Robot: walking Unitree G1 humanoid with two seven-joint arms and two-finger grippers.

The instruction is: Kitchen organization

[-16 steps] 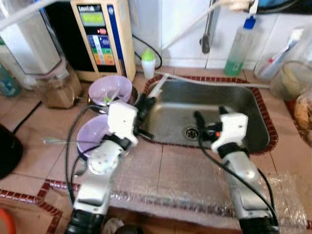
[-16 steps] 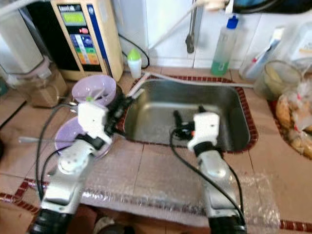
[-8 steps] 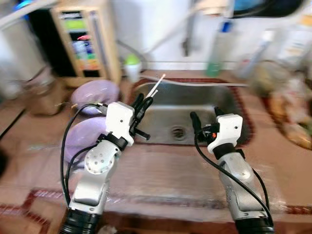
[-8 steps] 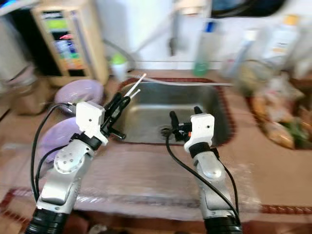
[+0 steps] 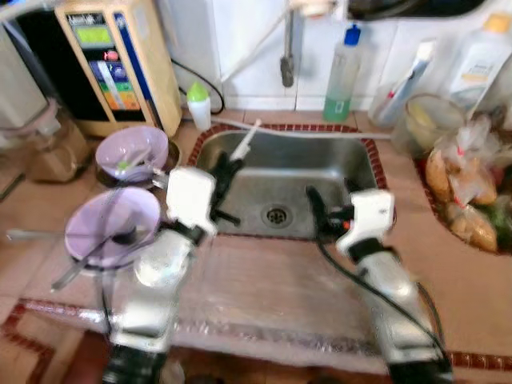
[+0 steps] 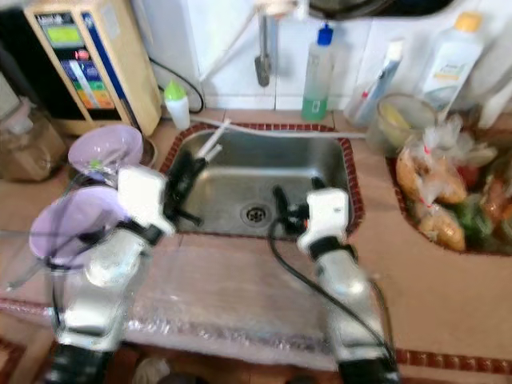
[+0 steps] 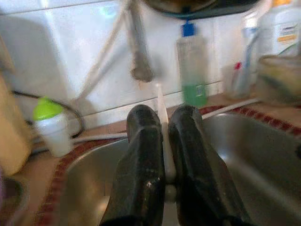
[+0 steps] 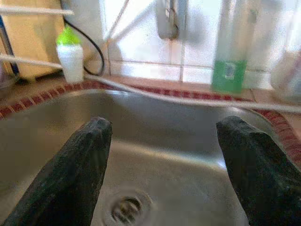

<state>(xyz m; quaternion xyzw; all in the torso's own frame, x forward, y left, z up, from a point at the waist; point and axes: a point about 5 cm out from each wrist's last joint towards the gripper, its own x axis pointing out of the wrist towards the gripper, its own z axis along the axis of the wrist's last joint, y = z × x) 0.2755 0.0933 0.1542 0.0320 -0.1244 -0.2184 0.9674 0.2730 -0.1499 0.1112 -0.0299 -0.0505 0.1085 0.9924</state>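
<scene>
1. Left eye view: the sink [image 5: 364, 172] is the landmark. The left gripper [image 5: 225, 171] hangs over the sink's left rim, its fingers pressed together on a white stick [image 5: 244, 142] that juts up and back over the basin's rear left part. The right gripper [image 5: 330, 210] hovers over the sink's front rim, right of the drain [image 5: 277, 214], its fingers apart with nothing between them. Left of the sink stand two purple bowls [image 5: 114, 225], one behind the other. At the sink's back left corner stands a small green-capped bottle [image 5: 198, 106], and behind its rear rim a green soap bottle [image 5: 342, 74]. Right of the sink lie bagged foods [image 5: 456, 192].

2. Right eye view: the same scene. A tap [image 6: 262, 54] hangs above the sink's rear rim, and a beige appliance [image 6: 90, 62] stands back left of the sink.

3. Left wrist view: the two black fingers [image 7: 143, 165] clamp the thin white stick, which rises between them above the sink. The green-capped bottle and soap bottle stand behind the rim.

4. Right wrist view: the fingers [image 8: 77, 165] are spread wide over the basin, empty, with the drain below them.
</scene>
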